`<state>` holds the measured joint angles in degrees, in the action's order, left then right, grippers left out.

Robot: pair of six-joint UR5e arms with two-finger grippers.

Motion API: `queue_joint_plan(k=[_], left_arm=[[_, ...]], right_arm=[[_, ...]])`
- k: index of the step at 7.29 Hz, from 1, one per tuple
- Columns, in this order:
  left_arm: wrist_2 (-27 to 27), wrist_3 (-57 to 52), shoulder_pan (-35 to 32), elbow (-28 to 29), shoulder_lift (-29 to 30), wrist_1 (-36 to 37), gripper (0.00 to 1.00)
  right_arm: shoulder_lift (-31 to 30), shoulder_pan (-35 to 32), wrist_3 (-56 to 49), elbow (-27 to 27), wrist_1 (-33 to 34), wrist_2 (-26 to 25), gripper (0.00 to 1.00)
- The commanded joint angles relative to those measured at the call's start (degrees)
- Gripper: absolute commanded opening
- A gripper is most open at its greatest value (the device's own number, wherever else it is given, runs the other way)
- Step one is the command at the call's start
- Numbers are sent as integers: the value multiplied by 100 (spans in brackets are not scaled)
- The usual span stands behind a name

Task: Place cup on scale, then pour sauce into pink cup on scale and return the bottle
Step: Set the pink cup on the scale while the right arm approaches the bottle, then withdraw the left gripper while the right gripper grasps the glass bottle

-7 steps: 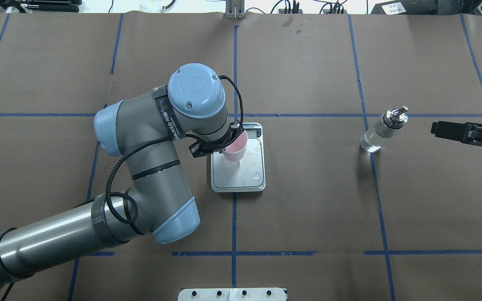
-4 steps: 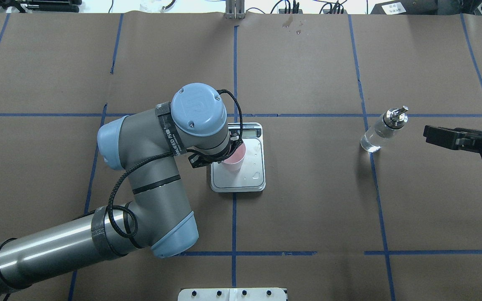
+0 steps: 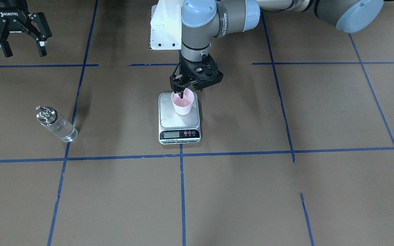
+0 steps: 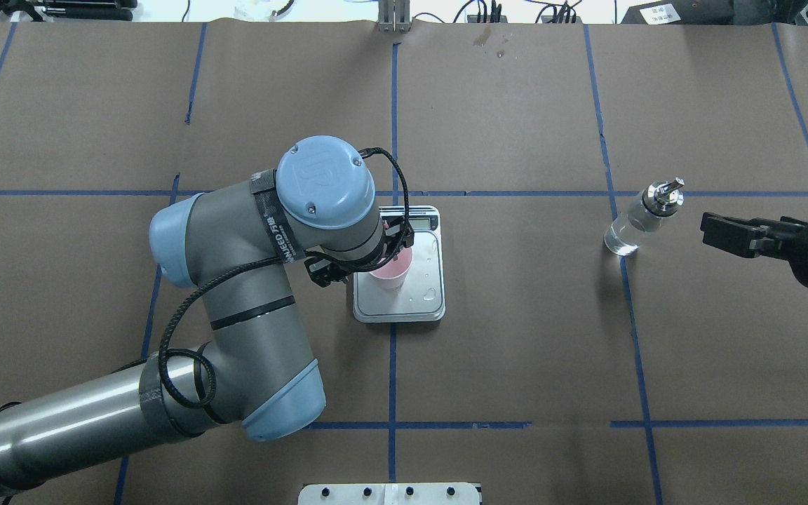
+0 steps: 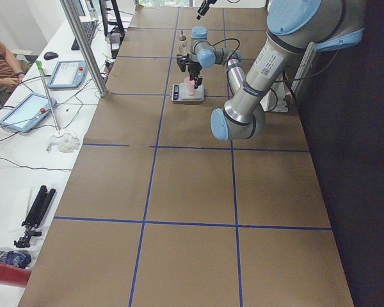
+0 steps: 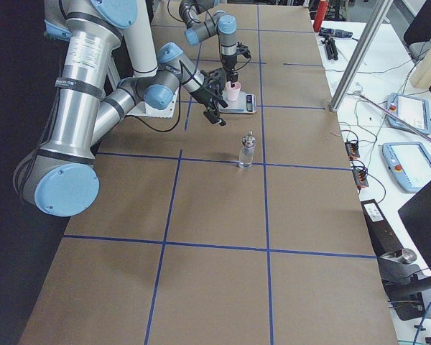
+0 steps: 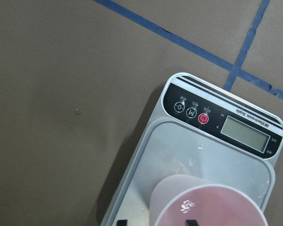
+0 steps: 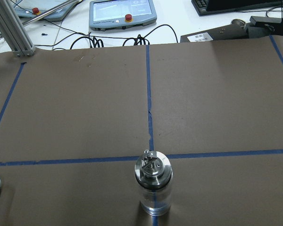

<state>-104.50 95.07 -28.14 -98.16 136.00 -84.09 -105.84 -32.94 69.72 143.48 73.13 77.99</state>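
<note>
**Left gripper** (image 3: 180, 91): jaws opening, already wide, astride the rim of the small, pale pink, tapered cup (image 3: 182, 102), one finger inside and one outside. They were not pinching the wall. The cup stood upright on the silver platform of the small rectangular digital scale (image 3: 169, 119), at the end away from its display. Release was best made by spreading fully and then rising straight, lest the inner finger tip so light a cup.

**Right gripper** (image 3: 24, 52): spread wide and empty, apart from the clear glass bottle (image 3: 56, 124) of colourless sauce (image 3: 66, 132).

The overhead view hid the left fingers beneath the wrist. The front-facing view showed them.
</note>
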Motion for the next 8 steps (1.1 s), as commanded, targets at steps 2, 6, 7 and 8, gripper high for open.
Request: queue_joint_plan(k=[2,6,7,8], left_arm=[[-35,-743,-305,-869,-108,761,100],[-255,-1570,-710,-1598,-845,780,100],[-255,-1788,-806,-1714,-943,780,100],[-264,-2017,-885,-1750,-988,780,100]], right_arm=[[-103,628,33,-31,-27,-878,100],[-130,1149,279,-1383,-2047,-1839,100],[-130,1166,271,-1506,-2057,-1953,100],[-95,1254,201,-1716,-2231,-1946,100]])
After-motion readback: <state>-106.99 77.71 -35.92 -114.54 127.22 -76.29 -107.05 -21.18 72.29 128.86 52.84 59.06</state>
